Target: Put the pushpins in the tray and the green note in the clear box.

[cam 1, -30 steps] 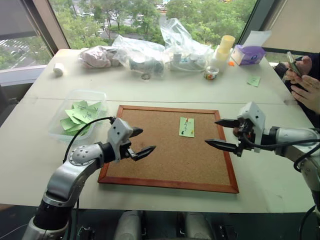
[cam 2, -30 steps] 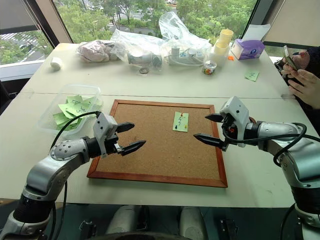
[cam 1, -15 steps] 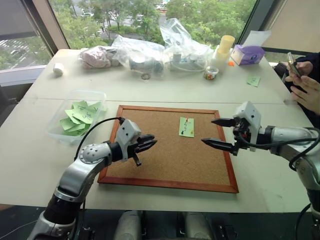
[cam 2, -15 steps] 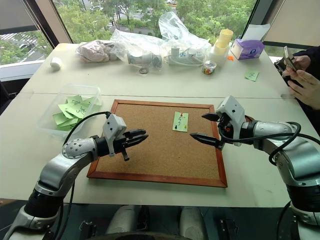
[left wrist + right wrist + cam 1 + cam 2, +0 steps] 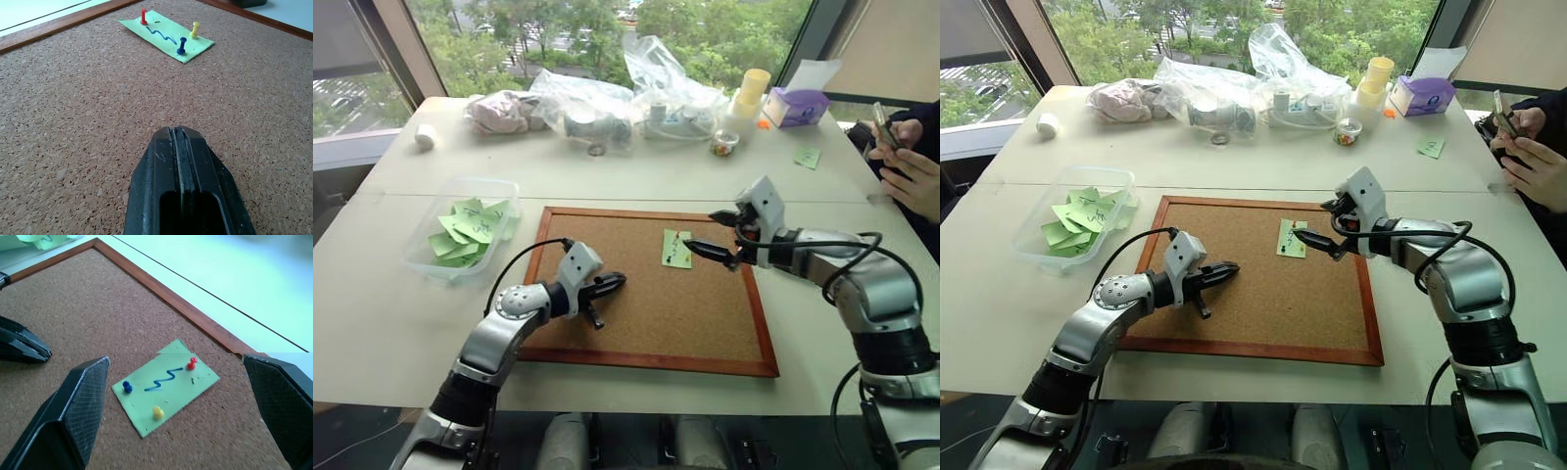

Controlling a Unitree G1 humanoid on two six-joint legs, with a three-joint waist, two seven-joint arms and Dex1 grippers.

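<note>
Our right tool (image 5: 702, 236) is fully open beside the green note (image 5: 676, 249), which three pushpins (image 5: 158, 412) fix to the corkboard (image 5: 646, 323). Our left tool (image 5: 612, 284) is fully closed, empty, over the cork.

Your left pincer (image 5: 610, 284) is clamped tight, both black fingers (image 5: 183, 161) pressed flat together, and the forearm reaches in low from your left, angled toward the right. Over on the other side, your right pincer (image 5: 707, 235) stands wide apart, fingers (image 5: 80, 396) splayed as far as they go, wrist tipped a touch downward and aimed in toward the left, elbow bent out at your right.
</note>
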